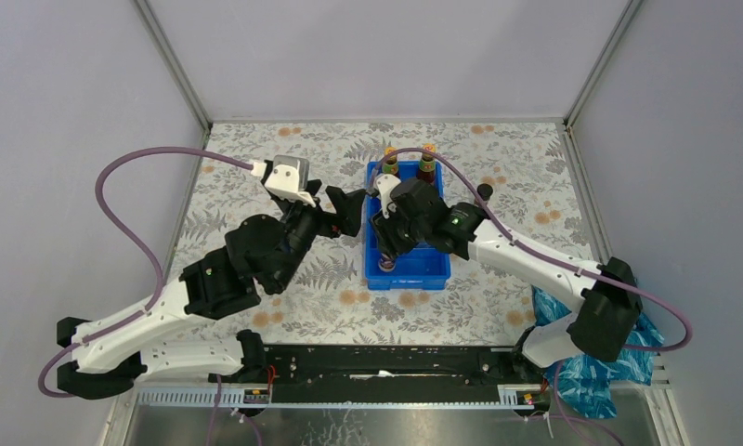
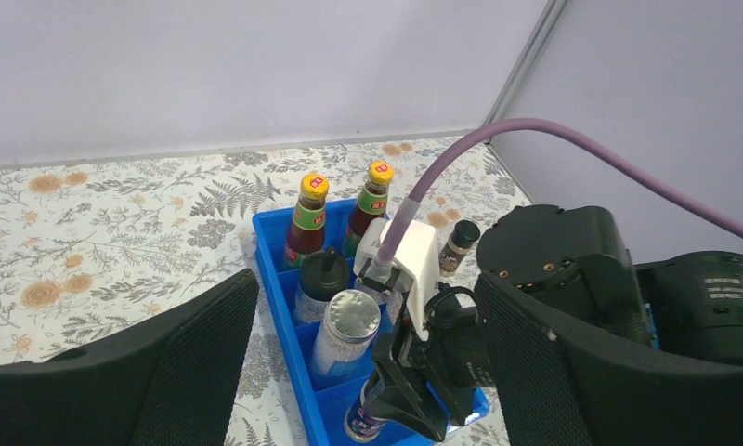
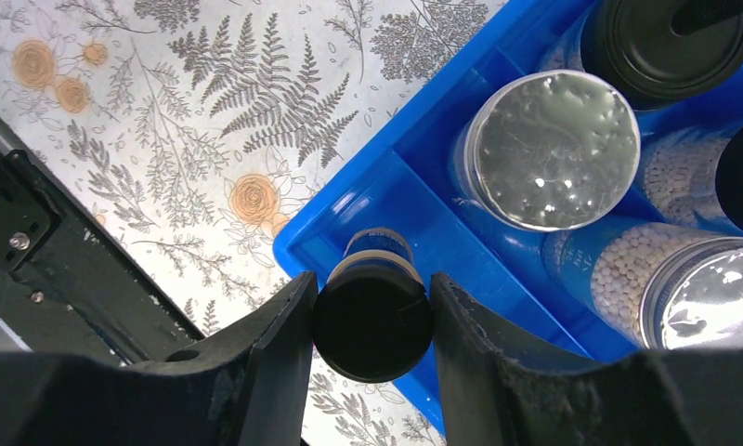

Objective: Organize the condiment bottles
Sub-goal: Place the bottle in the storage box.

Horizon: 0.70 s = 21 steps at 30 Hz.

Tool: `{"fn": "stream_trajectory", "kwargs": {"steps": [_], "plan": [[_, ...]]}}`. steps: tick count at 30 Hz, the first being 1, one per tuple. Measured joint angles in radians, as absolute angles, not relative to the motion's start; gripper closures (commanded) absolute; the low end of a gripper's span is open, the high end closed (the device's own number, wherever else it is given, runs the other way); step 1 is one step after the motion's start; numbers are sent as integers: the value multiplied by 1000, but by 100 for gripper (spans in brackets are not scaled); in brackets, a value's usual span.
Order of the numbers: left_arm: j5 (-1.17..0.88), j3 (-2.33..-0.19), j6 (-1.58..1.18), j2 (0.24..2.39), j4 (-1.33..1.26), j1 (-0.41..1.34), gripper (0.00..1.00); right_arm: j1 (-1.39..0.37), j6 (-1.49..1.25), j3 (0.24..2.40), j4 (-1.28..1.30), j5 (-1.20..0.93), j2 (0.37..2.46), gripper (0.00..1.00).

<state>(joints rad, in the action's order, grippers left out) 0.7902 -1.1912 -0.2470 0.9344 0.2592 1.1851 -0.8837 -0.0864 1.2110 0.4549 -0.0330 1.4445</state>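
Though floral, tablecloth (image 1: 526,167) between grey walls (image 1: 377,56)

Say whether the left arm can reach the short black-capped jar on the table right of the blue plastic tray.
Probably not directly: the short jar stands beyond the blue tray, and the right gripper, shut on a second jar, blocks the way.

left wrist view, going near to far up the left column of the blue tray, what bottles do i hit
short dark jar → silver-lidded jar → black-capped clear bottle → left dark red bottle
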Motion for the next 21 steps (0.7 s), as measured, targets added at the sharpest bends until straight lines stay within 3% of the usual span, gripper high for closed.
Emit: {"fn": "stream_trajectory", "kwargs": {"steps": [21], "plan": [[767,-1200,-234,895,317,1185,10,-884,-50,1193,390,53,1521,100]]}}
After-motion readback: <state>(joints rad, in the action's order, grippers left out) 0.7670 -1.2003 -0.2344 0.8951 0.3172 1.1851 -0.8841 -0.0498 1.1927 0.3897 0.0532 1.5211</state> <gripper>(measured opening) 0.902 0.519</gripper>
